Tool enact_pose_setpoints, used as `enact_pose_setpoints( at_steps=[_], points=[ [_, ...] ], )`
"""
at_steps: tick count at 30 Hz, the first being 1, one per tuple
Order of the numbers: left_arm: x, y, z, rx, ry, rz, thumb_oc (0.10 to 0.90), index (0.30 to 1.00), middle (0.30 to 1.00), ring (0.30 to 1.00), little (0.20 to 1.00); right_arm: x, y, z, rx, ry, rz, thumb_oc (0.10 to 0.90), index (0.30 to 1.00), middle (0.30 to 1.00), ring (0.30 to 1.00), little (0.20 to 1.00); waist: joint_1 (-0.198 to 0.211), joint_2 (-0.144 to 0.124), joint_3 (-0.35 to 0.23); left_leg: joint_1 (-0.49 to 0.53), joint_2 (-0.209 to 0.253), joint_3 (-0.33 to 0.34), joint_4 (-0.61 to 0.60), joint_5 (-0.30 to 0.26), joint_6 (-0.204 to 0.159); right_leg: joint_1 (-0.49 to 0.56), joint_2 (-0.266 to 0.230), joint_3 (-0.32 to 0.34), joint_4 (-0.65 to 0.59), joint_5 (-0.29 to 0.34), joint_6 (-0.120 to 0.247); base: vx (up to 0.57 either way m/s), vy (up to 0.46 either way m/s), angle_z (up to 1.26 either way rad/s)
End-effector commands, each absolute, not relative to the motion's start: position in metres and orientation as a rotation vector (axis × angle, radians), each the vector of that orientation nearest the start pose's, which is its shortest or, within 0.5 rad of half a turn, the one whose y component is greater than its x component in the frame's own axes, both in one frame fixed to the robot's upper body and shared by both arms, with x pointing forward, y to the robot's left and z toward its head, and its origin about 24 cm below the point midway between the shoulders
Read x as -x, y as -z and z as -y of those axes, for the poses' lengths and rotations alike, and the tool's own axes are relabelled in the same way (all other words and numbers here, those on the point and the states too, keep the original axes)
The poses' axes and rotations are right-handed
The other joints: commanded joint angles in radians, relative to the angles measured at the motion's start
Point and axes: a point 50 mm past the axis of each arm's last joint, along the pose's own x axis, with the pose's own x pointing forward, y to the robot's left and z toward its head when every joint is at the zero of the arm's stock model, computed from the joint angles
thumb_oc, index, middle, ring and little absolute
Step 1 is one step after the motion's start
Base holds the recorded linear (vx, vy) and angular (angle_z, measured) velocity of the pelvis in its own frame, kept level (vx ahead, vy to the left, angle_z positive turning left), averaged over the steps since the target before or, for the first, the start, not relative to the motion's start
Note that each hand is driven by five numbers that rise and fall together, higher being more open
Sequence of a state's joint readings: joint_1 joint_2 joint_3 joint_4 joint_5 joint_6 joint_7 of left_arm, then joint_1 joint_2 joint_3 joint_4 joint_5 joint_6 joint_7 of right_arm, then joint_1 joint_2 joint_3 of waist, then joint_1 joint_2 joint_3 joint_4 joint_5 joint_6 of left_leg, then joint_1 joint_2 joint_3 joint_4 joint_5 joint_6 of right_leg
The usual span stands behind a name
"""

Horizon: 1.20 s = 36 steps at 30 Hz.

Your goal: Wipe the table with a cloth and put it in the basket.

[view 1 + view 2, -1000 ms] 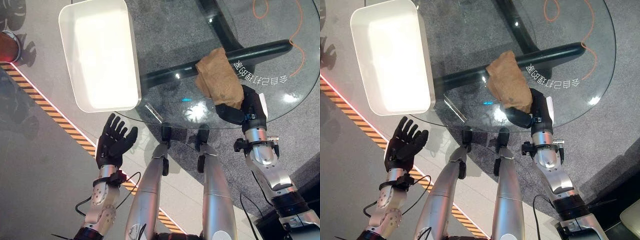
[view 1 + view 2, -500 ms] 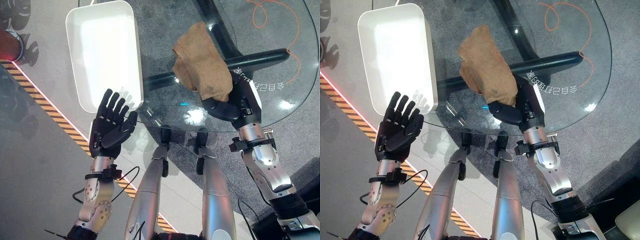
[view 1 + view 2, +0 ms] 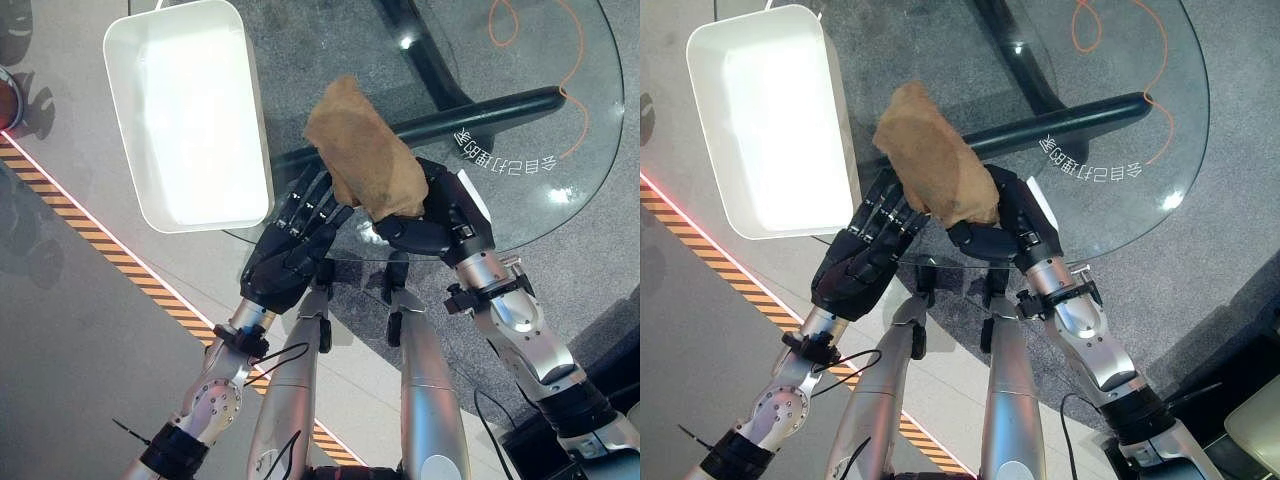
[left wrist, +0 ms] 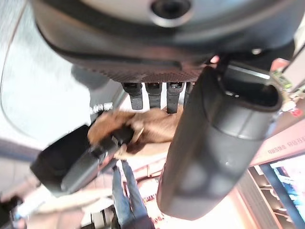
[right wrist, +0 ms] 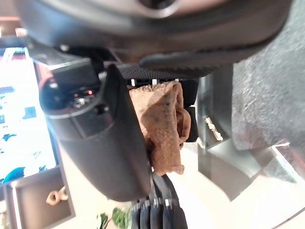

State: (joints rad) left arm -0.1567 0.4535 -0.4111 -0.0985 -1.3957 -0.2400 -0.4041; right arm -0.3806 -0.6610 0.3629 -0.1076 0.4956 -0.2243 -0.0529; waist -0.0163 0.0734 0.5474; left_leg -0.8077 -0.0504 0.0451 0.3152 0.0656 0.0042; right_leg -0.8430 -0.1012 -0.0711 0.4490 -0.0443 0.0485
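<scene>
While the brown cloth (image 3: 362,162) is held bunched in the air above the near part of the round glass table (image 3: 560,170), the right hand (image 3: 437,215) has it pinched: the right wrist view shows the thumb pressed against a folded wad of the fabric with the fingers on the other side. The cloth is a tan, coarse-looking rag with a few darker smudges, crumpled into a thick lump that narrows toward its far end; that far end sticks out in the air above the glass, and the near end is gathered in the right hand above the table's rim. It is not in the white basket (image 3: 140,60), a shallow rounded-rectangle tub standing to the cloth's left, partly on the table's left edge and apart from the cloth.

The left hand (image 3: 290,250) reaches up from below the cloth's left side, its fingers (image 3: 886,214) straight and spread, their tips at or under the cloth's near left edge; whether they actually touch the fabric cannot be told. In the left wrist view the straight fingers point toward the brown wad held by the other hand.

Beyond the cloth, a dark tubular table base (image 3: 480,108) shows through the glass, running away to the right, with white lettering (image 3: 505,162) on the glass just right of the cloth and an orange line (image 3: 575,70) looping on the glass farther right
</scene>
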Motion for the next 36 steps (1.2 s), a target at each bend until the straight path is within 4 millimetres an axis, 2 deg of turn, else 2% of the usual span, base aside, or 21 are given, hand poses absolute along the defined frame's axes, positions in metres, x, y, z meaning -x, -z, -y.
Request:
enact_pose_setpoints(
  at_steps=[1,9,16,23,27,31,36],
  points=[
    [-0.243,-0.142,-0.115,0.969,0.924,0.365,0.8,0.9,0.9,0.9,0.9,-0.245,-0.241,0.103,0.103,-0.722,0.907,0.1,0.3,0.3,0.3,0.2,0.002,-0.011,-0.027,0.03,-0.038,0.013,0.058,-0.097,0.023,0.037,0.079,0.021,-0.072,0.046,0.015,0.0,0.0,0.0],
    [-0.244,-0.145,-0.108,1.11,0.973,0.335,0.8,0.9,0.9,0.9,0.9,-0.248,-0.231,0.09,0.157,-0.801,0.825,0.1,0.3,0.3,0.3,0.2,0.004,-0.013,-0.027,0.027,-0.04,0.013,0.053,-0.095,0.023,0.034,0.077,0.024,-0.081,0.049,0.015,0.0,0.0,0.0],
    [-0.241,-0.145,-0.108,1.206,0.999,0.351,0.8,0.9,0.9,0.9,0.9,-0.253,-0.215,0.087,0.332,-0.775,0.762,0.1,0.3,0.3,0.3,0.2,0.006,-0.015,-0.027,0.028,-0.043,0.011,0.043,-0.09,0.02,0.038,0.073,0.02,-0.092,0.051,0.015,0.0,0.0,0.0],
    [-0.242,-0.146,-0.109,1.184,0.974,0.346,0.8,0.9,0.9,0.9,0.9,-0.254,-0.211,0.089,0.423,-0.768,0.762,0.1,0.3,0.3,0.3,0.2,0.007,-0.018,-0.027,0.025,-0.048,0.005,0.038,-0.087,0.021,0.037,0.073,0.018,-0.096,0.053,0.016,0.0,0.0,0.0],
    [-0.246,-0.149,-0.111,1.156,0.917,0.36,0.8,0.9,0.9,0.9,0.9,-0.254,-0.208,0.085,0.586,-0.761,0.763,0.1,0.3,0.3,0.3,0.2,0.008,-0.021,-0.027,0.023,-0.049,0.003,0.036,-0.084,0.021,0.034,0.075,0.017,-0.096,0.052,0.017,0.0,0.0,0.0],
    [-0.248,-0.151,-0.118,1.102,0.81,0.378,0.8,0.9,0.9,0.9,0.9,-0.258,-0.2,0.088,0.834,-0.694,0.755,0.1,0.3,0.3,0.3,0.2,0.01,-0.018,-0.027,0.02,-0.053,-0.002,0.032,-0.079,0.023,0.031,0.076,0.017,-0.096,0.052,0.017,0.0,0.0,0.0],
    [-0.249,-0.15,-0.119,1.101,0.759,0.375,0.8,0.9,0.9,0.9,0.9,-0.255,-0.2,0.085,0.91,-0.709,0.764,0.1,0.3,0.3,0.3,0.2,0.013,-0.018,-0.027,0.016,-0.057,-0.006,0.03,-0.076,0.023,0.028,0.076,0.015,-0.098,0.052,0.017,0.0,0.0,0.0]
  ],
)
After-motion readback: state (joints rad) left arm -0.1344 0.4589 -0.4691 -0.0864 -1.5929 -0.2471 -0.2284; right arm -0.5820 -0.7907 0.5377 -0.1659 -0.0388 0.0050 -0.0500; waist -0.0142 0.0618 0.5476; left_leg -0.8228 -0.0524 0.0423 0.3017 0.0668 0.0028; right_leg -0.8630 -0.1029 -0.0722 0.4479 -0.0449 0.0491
